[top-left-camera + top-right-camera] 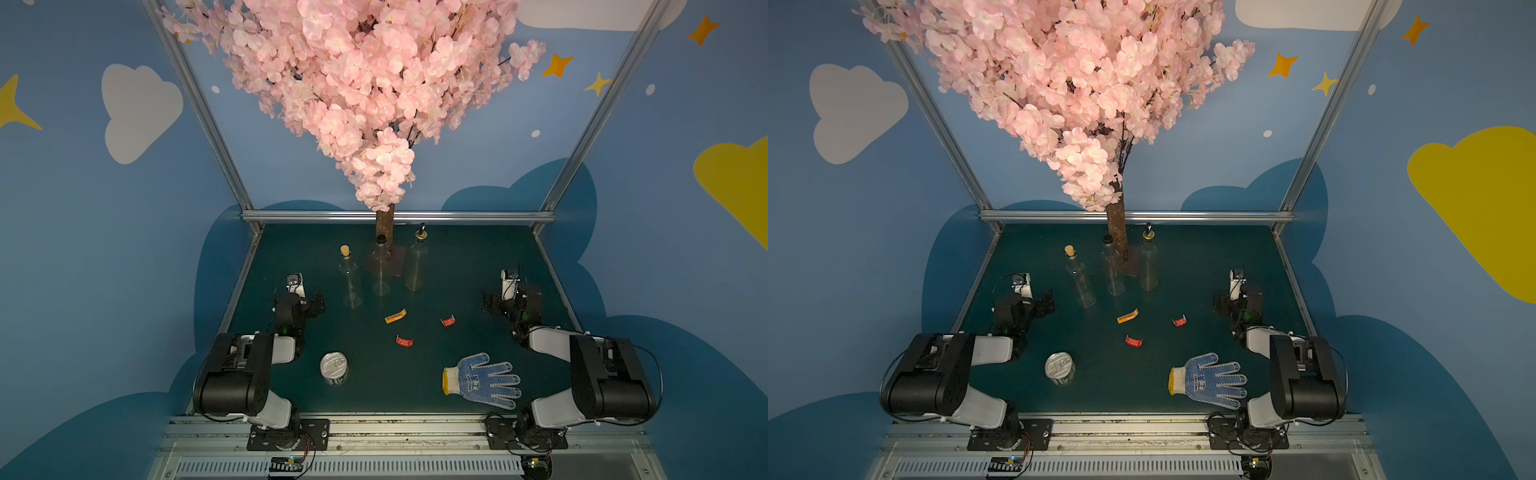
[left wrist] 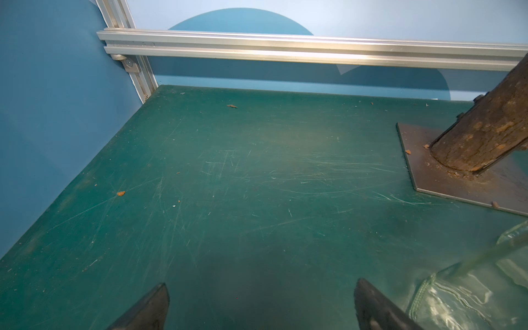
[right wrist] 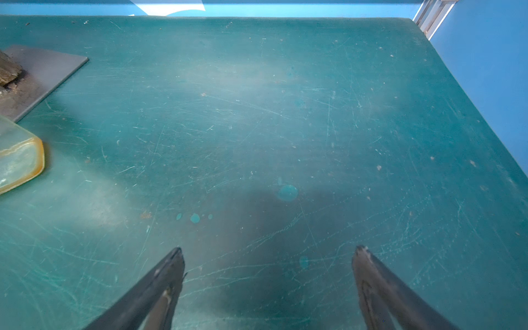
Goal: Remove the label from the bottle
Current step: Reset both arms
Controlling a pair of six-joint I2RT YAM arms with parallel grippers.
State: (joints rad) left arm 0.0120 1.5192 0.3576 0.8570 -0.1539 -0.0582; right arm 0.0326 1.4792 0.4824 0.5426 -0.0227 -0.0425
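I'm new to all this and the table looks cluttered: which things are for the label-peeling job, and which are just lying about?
For the job: cork bottle, black-cap bottle, pourer bottle; orange label, far red label, near red label, all lying loose.

Lying about: can, glove, tree.
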